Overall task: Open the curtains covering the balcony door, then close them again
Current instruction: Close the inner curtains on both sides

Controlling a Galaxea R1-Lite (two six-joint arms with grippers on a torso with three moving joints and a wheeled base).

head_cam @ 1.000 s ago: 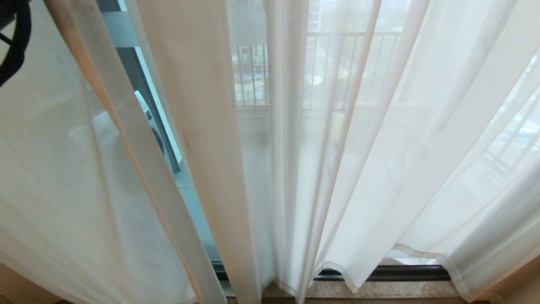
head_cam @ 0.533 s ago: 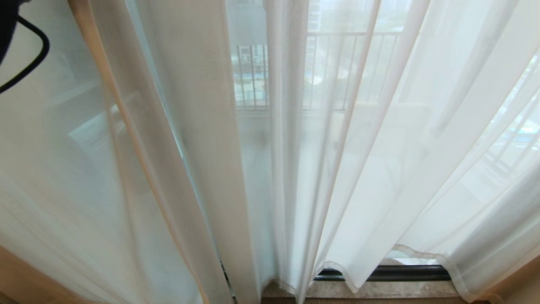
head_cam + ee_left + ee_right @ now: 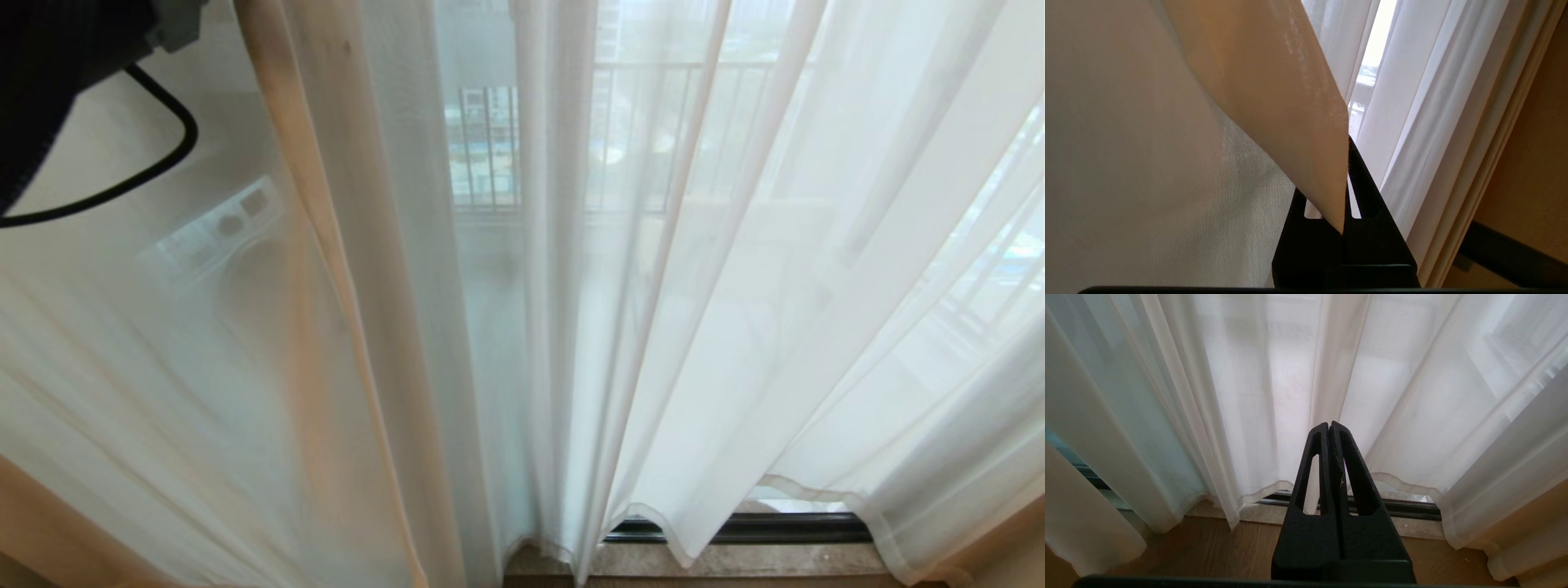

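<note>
Landmark: the door track (image 3: 735, 529) at the foot of the balcony door (image 3: 482, 147).

Curtains: the curtains (image 3: 718, 327) hang in front of the glass, their wavy hems reaching the track. To the left of the track's visible stretch, the left panel's tan-tinted leading edge (image 3: 326, 245) overlaps the central folds, but the right wrist view still shows a bare strip of glass and track between them at this moment. A washing machine (image 3: 237, 220) is dimly visible through the left panel.

Left pincer (image 3: 1345, 192): together, clamped on the edge of the left panel; the wrist view shows the fabric edge pinched between the two black fingers. In the head view only the arm's dark body and a looped cable (image 3: 155, 163) show, high and well to the left of the track.

Right pincer (image 3: 1329, 457): together, holding nothing, parked in front of the curtains, well above and back from the track, not touching them.

Judged stage: the closing pull, with the panels now nearly meeting.

Risks:
- The grip is on a thin hem only; a sideways tug could let the sheer fabric slide out, leaving a gap.
- Pulling too far past the centre could strain the fabric or its hangers, which are out of view.
- The cable hangs close to the panel and could snag it.
</note>
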